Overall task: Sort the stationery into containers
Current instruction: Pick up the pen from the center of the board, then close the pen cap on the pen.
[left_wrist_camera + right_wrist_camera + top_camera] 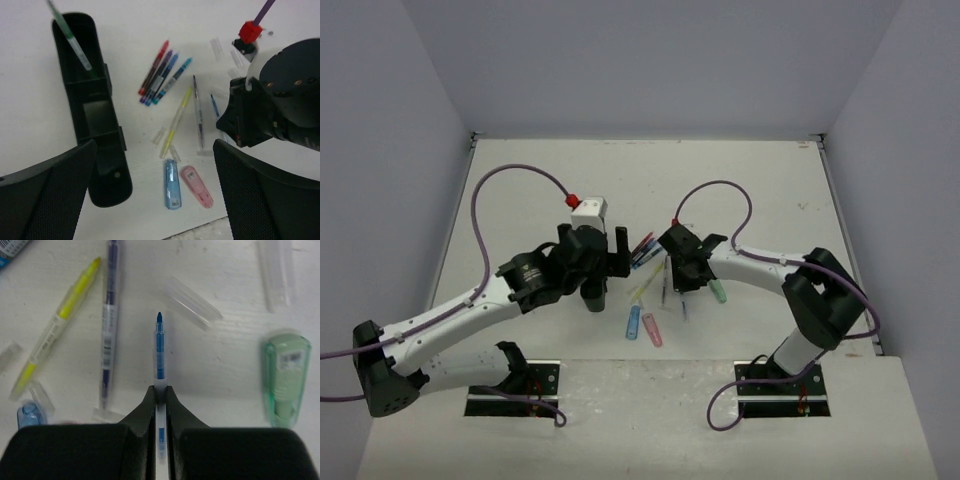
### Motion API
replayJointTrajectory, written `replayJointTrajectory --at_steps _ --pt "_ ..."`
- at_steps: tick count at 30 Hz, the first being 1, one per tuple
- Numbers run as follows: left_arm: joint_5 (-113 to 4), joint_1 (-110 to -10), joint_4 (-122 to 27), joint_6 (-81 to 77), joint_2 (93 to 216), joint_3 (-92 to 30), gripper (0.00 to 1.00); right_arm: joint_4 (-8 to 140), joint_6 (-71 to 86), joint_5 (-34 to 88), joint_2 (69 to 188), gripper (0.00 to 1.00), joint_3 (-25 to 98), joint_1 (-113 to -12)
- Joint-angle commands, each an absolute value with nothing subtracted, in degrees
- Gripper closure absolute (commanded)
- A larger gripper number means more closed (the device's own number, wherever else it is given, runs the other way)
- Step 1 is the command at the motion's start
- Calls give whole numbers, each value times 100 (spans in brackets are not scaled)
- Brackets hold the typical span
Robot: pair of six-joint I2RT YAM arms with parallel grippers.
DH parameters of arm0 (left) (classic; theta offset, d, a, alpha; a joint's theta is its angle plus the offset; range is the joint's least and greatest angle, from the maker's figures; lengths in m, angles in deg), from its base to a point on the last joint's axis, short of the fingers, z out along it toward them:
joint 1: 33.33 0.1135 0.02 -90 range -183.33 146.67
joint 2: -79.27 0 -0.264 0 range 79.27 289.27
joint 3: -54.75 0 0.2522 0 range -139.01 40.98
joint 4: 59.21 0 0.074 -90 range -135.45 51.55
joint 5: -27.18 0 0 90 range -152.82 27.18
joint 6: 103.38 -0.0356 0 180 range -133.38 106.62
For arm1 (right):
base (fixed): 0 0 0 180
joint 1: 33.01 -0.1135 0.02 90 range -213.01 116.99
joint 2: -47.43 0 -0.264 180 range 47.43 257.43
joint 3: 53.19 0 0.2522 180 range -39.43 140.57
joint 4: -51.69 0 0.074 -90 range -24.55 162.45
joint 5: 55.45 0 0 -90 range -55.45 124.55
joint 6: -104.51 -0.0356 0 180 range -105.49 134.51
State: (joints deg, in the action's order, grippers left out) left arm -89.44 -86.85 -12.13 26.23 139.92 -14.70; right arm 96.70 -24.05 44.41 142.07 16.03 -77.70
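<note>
At right pincer (160, 390), clenched on thin blue pen (159, 347), I note pen axis fwd; black plastic organiser (111, 180) lies leftward, near released left pincer (154, 147).

A robotics lab test cell: a white table (620, 175) boxed in by plain grey walls (650, 60) that rise beyond the left gripper (154, 145) and right gripper (160, 390) and out to either side of them; behind the grippers, black mounting plates (548, 378) bolt both arms (450, 315) down, and purple cables (720, 184) loop along each arm
</note>
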Motion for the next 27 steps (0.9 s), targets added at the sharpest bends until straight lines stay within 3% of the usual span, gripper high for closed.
replayJointTrajectory --at_steps 1,5,10,14,15,21,25,27 --pt "-9620 -9505 -1038 4548 14678 -1631 0 10563 -2610 5048 12793 100 1516 -7826" --pt "-10155 -10192 -796 6639 15114 -1626 0 11221 -2525 5521 11322 100 1697 -7733" --pt "-9953 -10640 81 8704 16438 -2449 2 11648 -2076 5574 10511 100 1918 -7133" --pt "-9492 -10620 1348 9685 17866 -3881 20 11660 -1864 5442 10255 100 1885 -6922" --pt "-9439 -10619 1489 9794 17995 -4018 20 11660 -1846 5433 10219 100 1858 -6922" --pt "-9068 -10619 1211 10557 18270 -3786 30 11629 -1797 5364 10159 100 1695 -6922" --pt "-9157 -10545 1169 10644 18514 -3758 52 11527 -1710 5243 10061 100 1622 -6922" --pt "-9104 -10399 1080 10420 18723 -3848 53 11415 -1698 5101 9951 100 1577 -6922"
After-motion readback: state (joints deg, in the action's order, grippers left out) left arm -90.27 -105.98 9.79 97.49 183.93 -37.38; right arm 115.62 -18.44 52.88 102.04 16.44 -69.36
